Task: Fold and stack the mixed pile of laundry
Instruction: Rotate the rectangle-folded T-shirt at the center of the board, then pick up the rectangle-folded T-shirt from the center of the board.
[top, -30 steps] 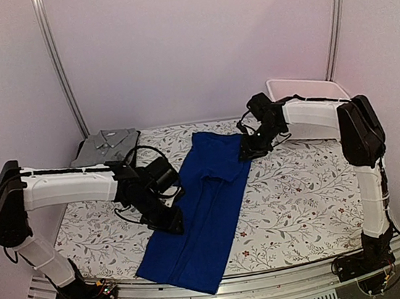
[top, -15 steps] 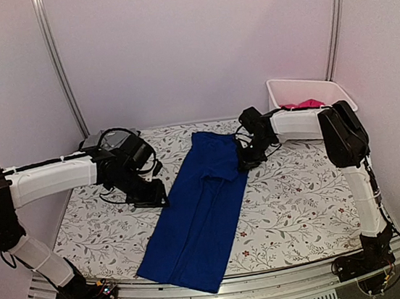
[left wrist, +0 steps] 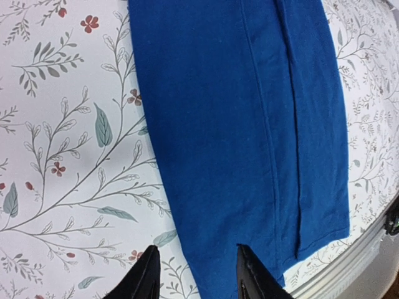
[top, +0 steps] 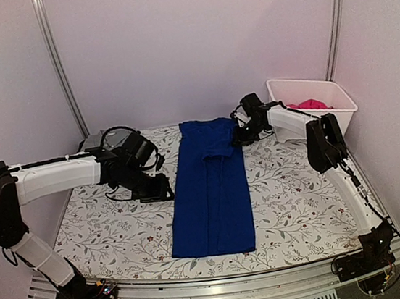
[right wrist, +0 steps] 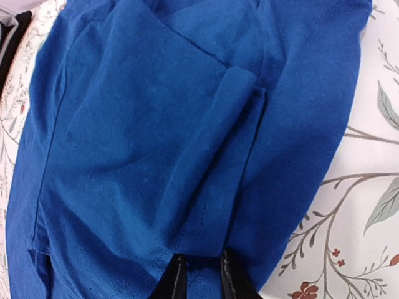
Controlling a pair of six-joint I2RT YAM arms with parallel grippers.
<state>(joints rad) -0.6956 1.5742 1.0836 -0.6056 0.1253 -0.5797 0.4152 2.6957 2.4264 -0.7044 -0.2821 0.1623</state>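
1. Top view: plain pale walls close in a table [top: 300, 195] with a white floral cover.
   - The blue garment [top: 209, 192] lies down the middle as one long strip, from the far edge to the near edge.
   - The right arm [top: 295, 119] reaches to its far right corner. The left arm [top: 58, 180] ends just beside its left edge, about halfway along.
   - Counted: one blue garment, and one grey shirt [top: 105, 140] at the far left, partly hidden behind the left arm. One pink garment [top: 308, 104] sits in the one white bin [top: 301, 81] at the far right. There are two arms.

2. Left wrist view: the floral table [left wrist: 68, 124] fills the left, the blue garment [left wrist: 249, 124] the right.
   - The left jaws are released and spread. One tip is over the cover and one over the cloth, and they grasp nothing.
   - To help well, I judge they should drop onto that edge and catch every layer, not just the top one.

3. Right wrist view: the blue garment [right wrist: 156, 124] fills most of the frame, with a tucked flap lying on top.
   - The right jaws are opening over a bunched fold of the blue garment at its edge.
   - The strip looks ready for a crosswise fold. A firm pinch and a low, slow carry should stop the flap from sliding out.
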